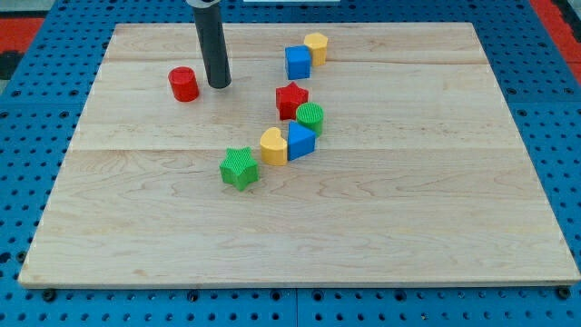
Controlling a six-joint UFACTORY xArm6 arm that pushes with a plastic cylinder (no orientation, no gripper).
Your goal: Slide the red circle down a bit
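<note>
Because the wooden desk (pixel 436 236) is broad and bare across its lower half, the red circle (pixel 183 84) has plenty of free run toward the view's bottom, and I judge the push itself to be low-risk. It sits near the upper left of the desk, well apart from the others. Those form a loose chain in the middle: a blue cube (pixel 297 62) touching a yellow hexagon-like block (pixel 316 46), then a red star (pixel 291 99), a green circle (pixel 310 118), a blue block (pixel 300 142), a yellow heart (pixel 273 145) and a green star (pixel 239 168).

My tip (pixel 218 85) rests just beside the red circle, on its right, level with it. No fingers exist here, only the rod, so nothing is held.

To do this well, I would first go round to the circle's top side, centre on it, then push straight down a short way and stop early.
</note>
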